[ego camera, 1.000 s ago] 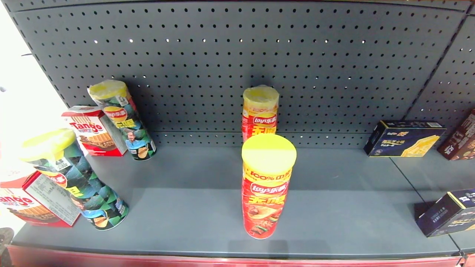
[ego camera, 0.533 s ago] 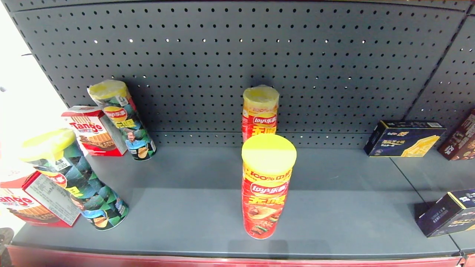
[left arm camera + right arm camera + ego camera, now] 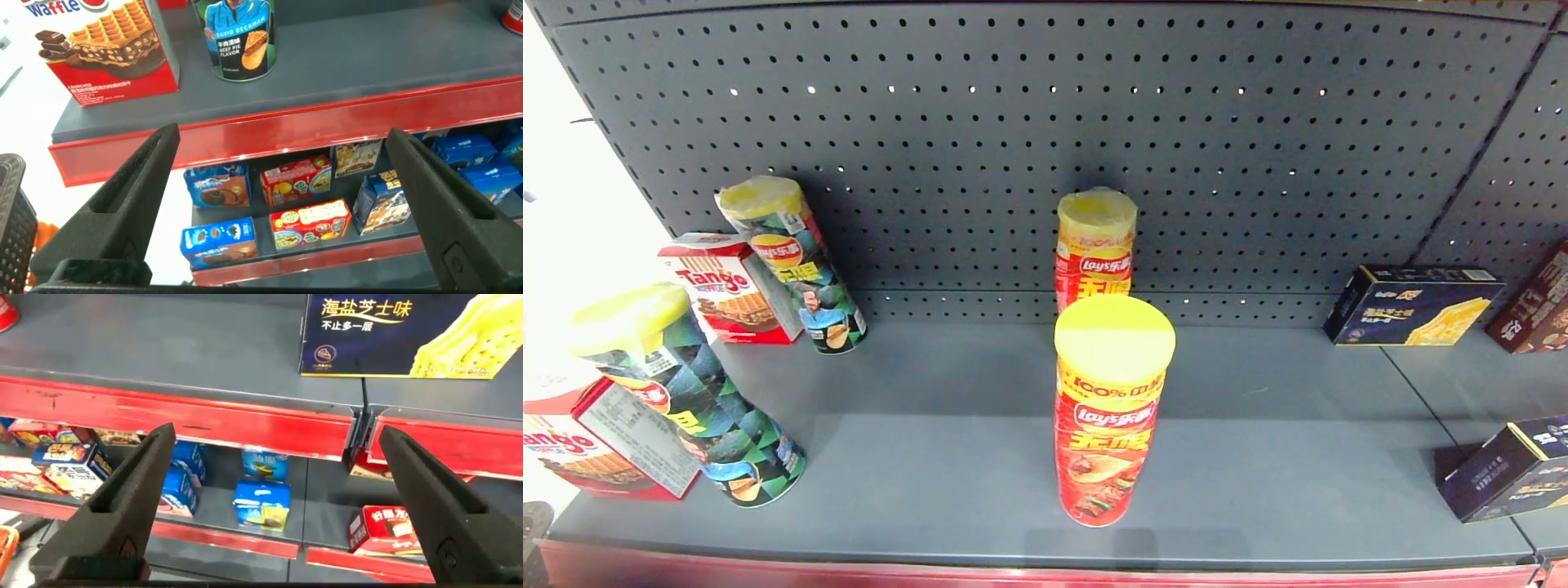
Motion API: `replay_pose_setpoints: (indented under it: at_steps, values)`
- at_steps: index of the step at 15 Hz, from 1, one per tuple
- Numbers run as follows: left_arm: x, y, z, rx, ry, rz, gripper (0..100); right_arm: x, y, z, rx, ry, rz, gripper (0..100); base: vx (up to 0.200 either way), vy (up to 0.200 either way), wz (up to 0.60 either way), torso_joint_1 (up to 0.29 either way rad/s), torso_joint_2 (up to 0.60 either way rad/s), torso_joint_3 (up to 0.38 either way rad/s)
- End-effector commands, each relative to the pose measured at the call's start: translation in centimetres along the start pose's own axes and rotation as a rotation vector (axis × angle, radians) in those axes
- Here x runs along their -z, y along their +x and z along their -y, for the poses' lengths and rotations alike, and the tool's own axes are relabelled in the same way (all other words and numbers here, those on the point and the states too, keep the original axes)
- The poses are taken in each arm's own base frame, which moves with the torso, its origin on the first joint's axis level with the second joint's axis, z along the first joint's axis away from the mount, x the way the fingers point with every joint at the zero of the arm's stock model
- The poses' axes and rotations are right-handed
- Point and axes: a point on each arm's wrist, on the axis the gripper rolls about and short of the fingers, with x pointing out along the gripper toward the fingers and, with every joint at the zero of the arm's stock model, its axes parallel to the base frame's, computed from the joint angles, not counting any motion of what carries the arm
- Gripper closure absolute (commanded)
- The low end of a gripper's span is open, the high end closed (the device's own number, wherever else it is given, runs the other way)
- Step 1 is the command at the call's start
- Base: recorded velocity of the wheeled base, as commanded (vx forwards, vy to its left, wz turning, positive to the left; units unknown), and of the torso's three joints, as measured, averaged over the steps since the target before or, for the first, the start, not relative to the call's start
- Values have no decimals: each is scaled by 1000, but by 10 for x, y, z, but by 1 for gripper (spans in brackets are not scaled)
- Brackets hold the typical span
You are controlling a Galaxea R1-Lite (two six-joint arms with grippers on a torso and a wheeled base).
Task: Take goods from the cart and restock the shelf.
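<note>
Both tools are hanging below the shelf [image 3: 931,457] edge: the left gripper [image 3: 282,139] is holding its jaws wide apart with nothing between them, and the right gripper [image 3: 278,434] is doing the same. On the shelf, a red chip canister [image 3: 1107,425] is standing upright at the middle near the front edge, and a second red canister [image 3: 1094,245] is standing directly behind it against the perforated back panel [image 3: 1045,122]. Two teal canisters [image 3: 711,408] [image 3: 792,261] and two red wafer boxes [image 3: 727,286] [image 3: 588,441] are occupying the left end; two dark blue boxes [image 3: 1413,306] [image 3: 1511,469] are lying at the right. A black mesh edge [image 3: 10,212] beside the left gripper is possibly the cart; this cannot be confirmed. Every canister is wearing a yellow lid and every box is closed, so the contents are not showing. The lower shelves are holding small snack packs [image 3: 298,180] in rows. Judged by appearance, a canister is likely handling as a light, stiff tube with a glossy, slippery wall and brittle contents, tall enough to topple easily; the jaws should be closing across the mid-body, below the lid, with moderate force. The boxes are likely light with thin walls that dent; the narrow faces are offering the firmer hold.
</note>
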Motion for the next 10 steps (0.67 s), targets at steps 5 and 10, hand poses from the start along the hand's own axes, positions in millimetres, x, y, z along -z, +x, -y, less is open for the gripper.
replay_pose_setpoints:
  at_steps: [5,10]
  values:
    - [0,0,0,-3,4,-1,0,2,-7,-4,198,16,93,0,0,0,0,0,0,0]
    - [0,0,0,2,9,1,0,2,-7,-4,200,16,93,0,0,0,0,0,0,0]
